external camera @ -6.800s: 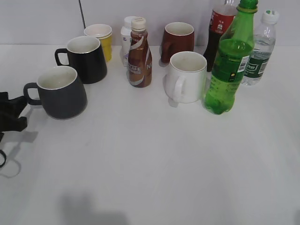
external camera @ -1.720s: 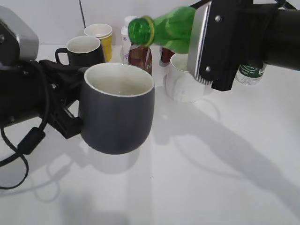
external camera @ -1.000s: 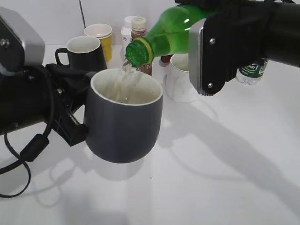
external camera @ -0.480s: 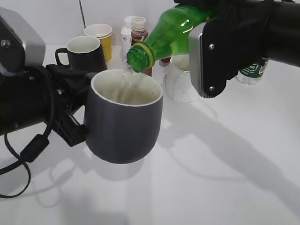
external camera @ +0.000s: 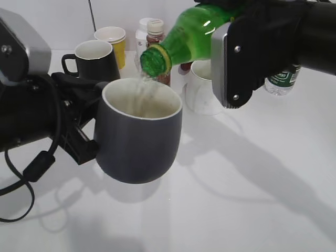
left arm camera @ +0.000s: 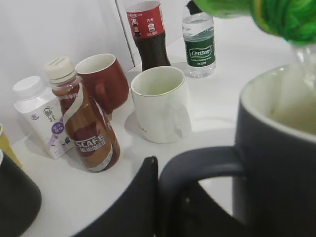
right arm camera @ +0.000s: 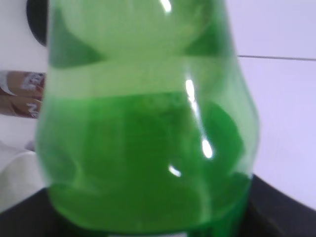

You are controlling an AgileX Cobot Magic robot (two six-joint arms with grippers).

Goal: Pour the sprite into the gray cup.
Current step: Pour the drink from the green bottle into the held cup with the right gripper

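Note:
My left gripper (external camera: 79,131) is shut on the handle of the gray cup (external camera: 137,142) and holds it up above the table; in the left wrist view the handle (left arm camera: 197,163) sits between the black fingers (left arm camera: 168,197). My right gripper (external camera: 247,47) is shut on the sprite bottle (external camera: 184,37), tilted mouth-down to the left, its open mouth just above the cup's rim. A clear stream runs from the mouth into the cup. The right wrist view is filled by the green bottle (right arm camera: 148,138).
On the table behind stand a black mug (external camera: 94,60), a yellow cup (external camera: 113,42), a brown coffee bottle (left arm camera: 86,121), a white carton (left arm camera: 39,116), a red mug (left arm camera: 103,81), a white mug (left arm camera: 160,101), a cola bottle (left arm camera: 150,34) and a water bottle (left arm camera: 199,47).
Over the last second the bottle has stayed tilted over the raised cup with liquid running in; its mouth shifted only slightly. Earlier, both stood on the table.

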